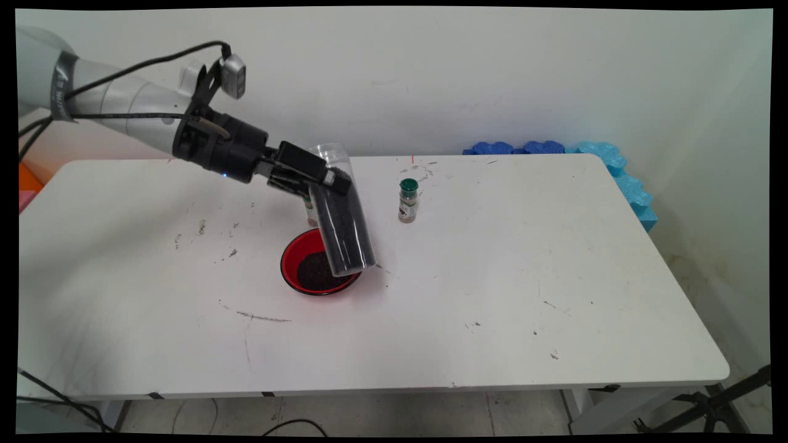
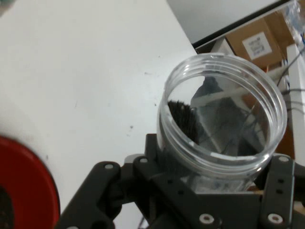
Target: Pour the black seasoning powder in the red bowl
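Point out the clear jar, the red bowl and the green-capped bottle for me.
clear jar [image 1: 343, 237]: main view, its dark-filled side wall.
red bowl [image 1: 292, 259]: main view, its left inner wall.
green-capped bottle [image 1: 408, 185]: main view, its green cap.

Small jar [image 1: 311, 212] behind the clear jar [image 1: 341, 215]: largely hidden, contents indeterminate. Green-capped spice bottle [image 1: 407, 200]: label too small to read. Red bowl [image 2: 24, 186]: cut off at hand view's left and bottom edges.
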Available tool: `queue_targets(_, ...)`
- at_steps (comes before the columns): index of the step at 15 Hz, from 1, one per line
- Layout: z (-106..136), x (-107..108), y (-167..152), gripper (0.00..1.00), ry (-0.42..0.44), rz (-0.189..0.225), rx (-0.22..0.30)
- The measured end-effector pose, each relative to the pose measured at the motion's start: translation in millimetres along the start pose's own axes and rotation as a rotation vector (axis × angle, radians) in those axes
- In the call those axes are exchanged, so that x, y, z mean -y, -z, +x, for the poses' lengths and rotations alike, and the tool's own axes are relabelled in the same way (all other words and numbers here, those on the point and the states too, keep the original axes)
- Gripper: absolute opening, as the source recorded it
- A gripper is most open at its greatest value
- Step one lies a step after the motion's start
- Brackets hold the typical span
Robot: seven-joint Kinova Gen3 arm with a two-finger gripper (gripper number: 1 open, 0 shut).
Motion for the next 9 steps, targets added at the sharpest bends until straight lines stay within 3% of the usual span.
queue_targets(4,7.8,-21.3,-1.7,0.0,-0.206,-0.008,-0.019)
queue_targets(9,12.8,-41.1,-7.5,0.0,-0.466,0.02,-0.052)
